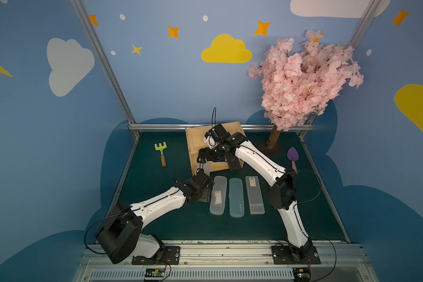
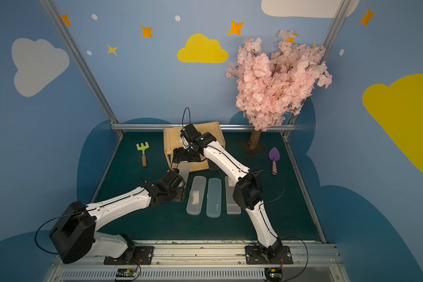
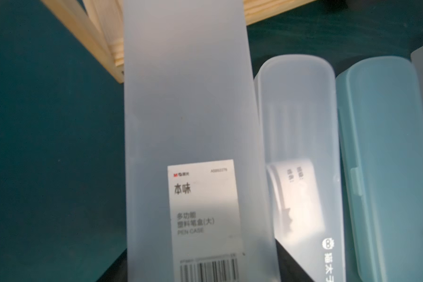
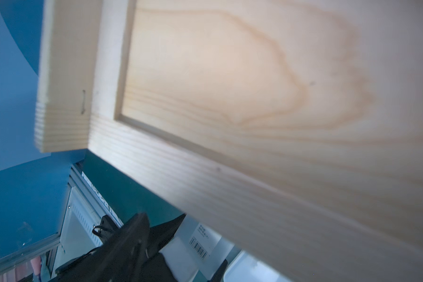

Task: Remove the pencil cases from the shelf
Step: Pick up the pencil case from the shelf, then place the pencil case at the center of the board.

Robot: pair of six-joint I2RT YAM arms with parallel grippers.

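three cases [image 1: 236, 196] lie on the desk [image 1: 156, 207], my left end effector [image 1: 204, 176] grips a fourth, frosted case [image 3: 186, 97] beside the shelf [image 1: 195, 140] (lower tier hidden), and i cannot tell if the right end effector [image 1: 201, 160] is open.

This is a robot test cell dressed up as a child's play corner. A white-and-black left arm [image 1: 156, 207] and right arm [image 1: 257, 161] are bolted to a metal rail [image 1: 220, 254] at 6 o'clock of the green table [image 1: 181, 224], with a bare circuit board [image 1: 154, 272] below it. Bare aluminium posts [image 1: 103, 63] frame blue walls [image 1: 169, 80] painted with clouds [image 1: 226, 50] and stars [image 1: 173, 31]. A fake pink blossom tree [image 1: 303, 78] stands at 1 o'clock, a toy rake [image 1: 161, 152] at 10 o'clock and a toy shovel [image 1: 292, 156] at 2 o'clock.
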